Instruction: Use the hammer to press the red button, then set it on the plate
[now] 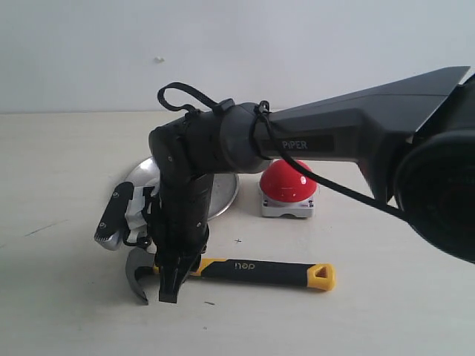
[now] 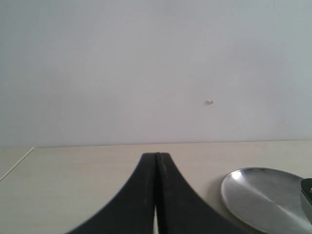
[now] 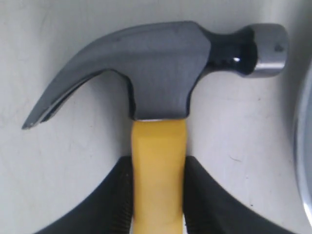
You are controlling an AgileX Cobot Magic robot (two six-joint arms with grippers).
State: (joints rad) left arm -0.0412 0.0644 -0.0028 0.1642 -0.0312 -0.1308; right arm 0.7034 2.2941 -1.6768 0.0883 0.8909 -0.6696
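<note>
Cream tabletop [image 1: 386, 319] under the hammer [image 1: 260, 271], plain white wall [image 1: 89, 52] behind

Pale table [image 1: 386, 311] w/ hammer [image 1: 260, 271], red button [image 1: 289, 182] & plate [image 1: 224, 194] on it.

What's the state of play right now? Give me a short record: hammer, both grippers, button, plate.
hammer: lying flat on the table, in front of the button and plate
right gripper: down over the hammer, fingers against both sides of the yellow neck just below the head
left gripper: shut, holding nothing
red button: on its grey base beside the plate, nothing touching it
plate: visible part bare; partly hidden by the right arm in the exterior view
stage: grasping the hammer, button not yet pressed
</note>
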